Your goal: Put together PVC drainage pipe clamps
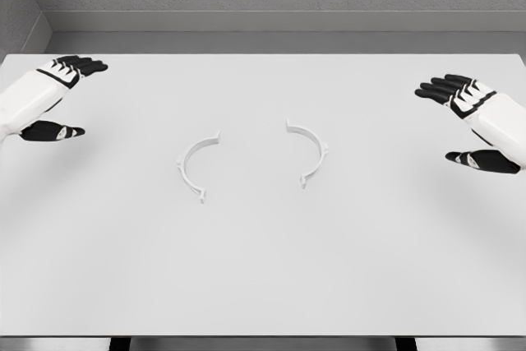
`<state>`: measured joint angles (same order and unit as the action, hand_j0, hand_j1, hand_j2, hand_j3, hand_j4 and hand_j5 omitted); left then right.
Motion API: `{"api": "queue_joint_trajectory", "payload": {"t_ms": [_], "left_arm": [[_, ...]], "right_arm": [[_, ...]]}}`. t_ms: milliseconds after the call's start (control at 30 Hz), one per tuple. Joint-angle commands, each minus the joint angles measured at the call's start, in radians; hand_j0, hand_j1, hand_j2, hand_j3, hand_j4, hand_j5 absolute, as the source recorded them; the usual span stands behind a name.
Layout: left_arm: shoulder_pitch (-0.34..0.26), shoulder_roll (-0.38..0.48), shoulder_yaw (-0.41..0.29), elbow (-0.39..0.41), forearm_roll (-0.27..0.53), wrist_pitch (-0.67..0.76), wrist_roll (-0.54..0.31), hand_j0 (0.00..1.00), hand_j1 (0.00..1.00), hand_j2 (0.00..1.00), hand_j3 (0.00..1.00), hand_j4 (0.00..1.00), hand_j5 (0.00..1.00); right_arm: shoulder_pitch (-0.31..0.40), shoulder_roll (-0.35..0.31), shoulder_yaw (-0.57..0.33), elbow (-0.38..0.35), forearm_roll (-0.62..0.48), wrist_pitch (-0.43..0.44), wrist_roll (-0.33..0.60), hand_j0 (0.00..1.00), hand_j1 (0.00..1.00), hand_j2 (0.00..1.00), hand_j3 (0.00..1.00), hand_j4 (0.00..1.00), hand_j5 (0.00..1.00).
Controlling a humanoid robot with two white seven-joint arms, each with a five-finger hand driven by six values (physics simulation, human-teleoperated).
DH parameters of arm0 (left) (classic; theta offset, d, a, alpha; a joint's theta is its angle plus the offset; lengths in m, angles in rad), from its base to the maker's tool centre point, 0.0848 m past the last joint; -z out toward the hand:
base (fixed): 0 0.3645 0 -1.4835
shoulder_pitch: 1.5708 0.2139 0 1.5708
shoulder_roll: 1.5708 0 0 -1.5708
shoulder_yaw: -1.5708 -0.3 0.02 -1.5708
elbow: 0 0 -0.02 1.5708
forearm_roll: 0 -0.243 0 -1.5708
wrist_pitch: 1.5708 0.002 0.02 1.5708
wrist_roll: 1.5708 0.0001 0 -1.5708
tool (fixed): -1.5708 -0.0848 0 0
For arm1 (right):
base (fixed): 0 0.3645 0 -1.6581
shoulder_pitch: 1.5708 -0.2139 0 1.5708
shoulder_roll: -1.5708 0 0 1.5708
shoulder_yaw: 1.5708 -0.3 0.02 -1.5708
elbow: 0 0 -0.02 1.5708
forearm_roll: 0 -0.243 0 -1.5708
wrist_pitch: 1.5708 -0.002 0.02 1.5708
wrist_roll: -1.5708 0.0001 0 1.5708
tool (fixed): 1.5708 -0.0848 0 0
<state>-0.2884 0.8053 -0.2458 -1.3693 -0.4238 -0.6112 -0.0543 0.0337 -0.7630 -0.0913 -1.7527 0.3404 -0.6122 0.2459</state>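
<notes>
Fingers of left hand [51, 96] and right hand [472, 121] spread, empty, well apart from clamp halves [197, 166]

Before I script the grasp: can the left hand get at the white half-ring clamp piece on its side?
Probably yes. The left hand is open at the table's edge, and only bare tabletop lies between it and the left white half-ring clamp piece.

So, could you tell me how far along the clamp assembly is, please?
Nothing is joined yet. The two clamp halves, left and right, lie apart on the table, open sides facing. The left hand and right hand hover open, holding nothing. Grasping and joining remain.
</notes>
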Motion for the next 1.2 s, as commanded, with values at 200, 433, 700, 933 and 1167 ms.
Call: {"api": "queue_joint_trajectory", "payload": {"t_ms": [200, 433, 700, 933, 1167], "left_arm": [[0.021, 0.012, -0.001, -0.037, 0.007, 0.000, 0.001, 1.00, 1.00, 1.00, 1.00, 1.00, 1.00], [0.040, 0.012, 0.000, -0.051, 0.008, 0.000, 0.001, 1.00, 1.00, 1.00, 1.00, 1.00, 1.00], [0.048, -0.018, -0.018, -0.065, -0.001, 0.000, 0.001, 1.00, 1.00, 1.00, 1.00, 1.00, 1.00], [0.035, -0.052, -0.059, -0.063, -0.004, 0.000, 0.001, 1.00, 1.00, 1.00, 1.00, 1.00, 1.00], [0.032, -0.084, -0.070, -0.059, -0.029, 0.000, 0.001, 1.00, 1.00, 1.00, 1.00, 1.00, 1.00]], "right_arm": [[-0.098, 0.007, 0.102, 0.001, 0.064, 0.001, -0.005, 1.00, 1.00, 1.00, 1.00, 1.00, 1.00], [-0.344, 0.145, 0.324, 0.137, 0.289, 0.109, -0.002, 1.00, 1.00, 1.00, 1.00, 1.00, 1.00], [-0.448, 0.218, 0.458, 0.280, 0.362, 0.138, -0.004, 1.00, 1.00, 1.00, 1.00, 1.00, 1.00], [-0.486, 0.289, 0.493, 0.358, 0.424, 0.143, -0.004, 1.00, 1.00, 1.00, 1.00, 1.00, 1.00], [-0.503, 0.317, 0.504, 0.412, 0.440, 0.143, -0.005, 1.00, 1.00, 1.00, 1.00, 1.00, 1.00]]}}
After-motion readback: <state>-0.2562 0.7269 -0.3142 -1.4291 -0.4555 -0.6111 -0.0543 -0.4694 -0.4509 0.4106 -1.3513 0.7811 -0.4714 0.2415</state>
